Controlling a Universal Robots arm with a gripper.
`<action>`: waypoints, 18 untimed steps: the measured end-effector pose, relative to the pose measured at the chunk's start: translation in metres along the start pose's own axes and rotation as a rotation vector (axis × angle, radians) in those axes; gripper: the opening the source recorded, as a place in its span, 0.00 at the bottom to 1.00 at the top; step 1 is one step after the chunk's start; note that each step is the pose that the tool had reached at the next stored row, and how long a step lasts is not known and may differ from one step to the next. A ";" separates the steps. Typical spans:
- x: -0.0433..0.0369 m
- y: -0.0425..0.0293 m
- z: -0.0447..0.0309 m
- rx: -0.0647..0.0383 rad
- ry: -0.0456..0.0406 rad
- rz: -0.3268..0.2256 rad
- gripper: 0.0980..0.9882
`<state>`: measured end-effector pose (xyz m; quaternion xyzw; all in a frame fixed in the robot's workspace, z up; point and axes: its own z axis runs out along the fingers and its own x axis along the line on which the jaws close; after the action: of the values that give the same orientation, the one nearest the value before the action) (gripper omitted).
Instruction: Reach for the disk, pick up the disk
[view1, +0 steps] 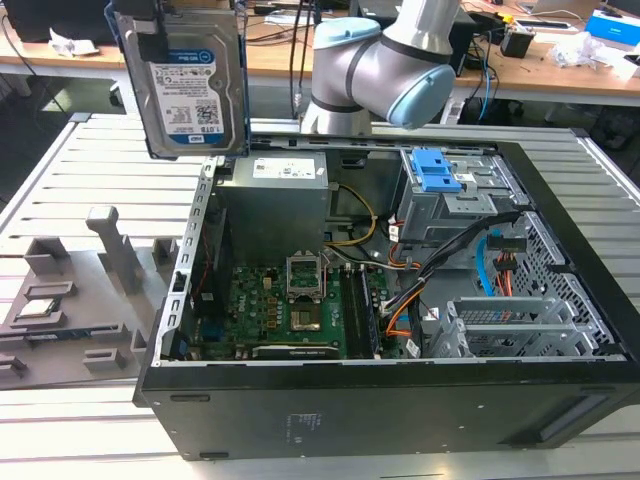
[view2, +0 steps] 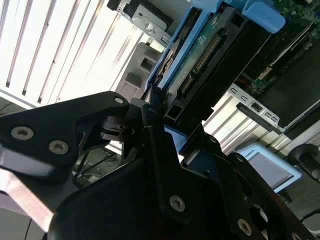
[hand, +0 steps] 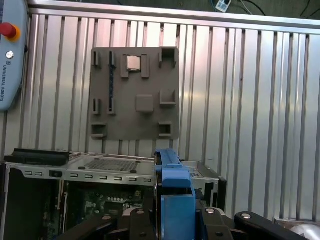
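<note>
The disk hangs upright in the air above the slatted table, past the open computer case's corner on the exterior view's left. It is a silver hard drive with a white-and-blue label and blue rails along its edges. My gripper grips it from above, shut on its upper end. In the second wrist view the disk shows edge-on, with its green board and blue rail clamped between the black fingers of the gripper. In the first wrist view the disk's blue rail stands between the fingers of the gripper.
The open computer case lies on the table, holding a grey power-supply box, a motherboard and a drive bay with a blue latch. A grey fixture plate lies beside the case. The arm stands behind.
</note>
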<state>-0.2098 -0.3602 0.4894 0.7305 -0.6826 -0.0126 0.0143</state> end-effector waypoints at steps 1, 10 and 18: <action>0.0005 -0.0082 -0.0003 0.000 0.0000 0.000 0.30; 0.0027 -0.0428 -0.0016 0.000 -0.0001 0.000 0.30; 0.0042 -0.0695 -0.0026 0.000 0.0000 0.000 0.30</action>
<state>-0.1401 -0.3597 0.4894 0.7305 -0.6826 -0.0126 0.0143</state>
